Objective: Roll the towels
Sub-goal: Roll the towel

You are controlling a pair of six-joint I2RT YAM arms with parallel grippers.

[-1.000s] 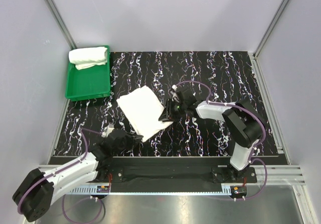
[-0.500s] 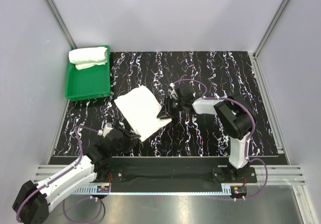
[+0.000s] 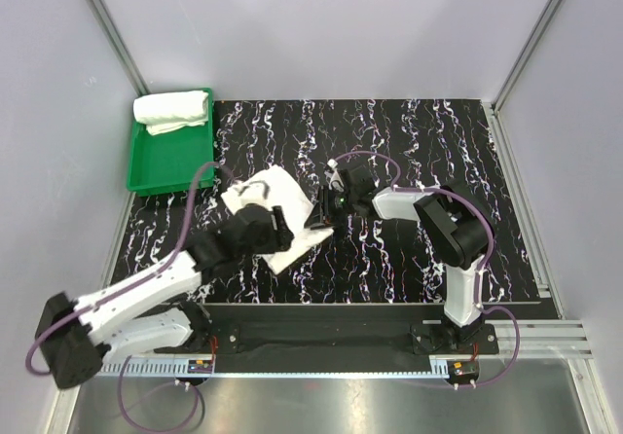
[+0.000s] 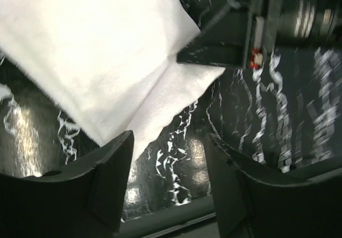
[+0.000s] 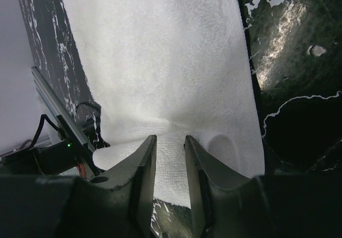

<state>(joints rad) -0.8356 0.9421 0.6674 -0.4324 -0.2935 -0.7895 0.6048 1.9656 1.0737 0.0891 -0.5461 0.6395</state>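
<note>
Two towels [image 3: 282,196], marbled table [image 3: 409,142], grey walls [image 3: 321,25]

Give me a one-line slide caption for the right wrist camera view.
Right hand grips the unrolled white towel near its edge, on the black marbled table.

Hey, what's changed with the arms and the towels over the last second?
The left tool opened, and its arm rose to hang over the flat towel. The right tool shifted slightly left, pinching that towel's right edge throughout. The rolled towel in the green tray stayed put.
</note>
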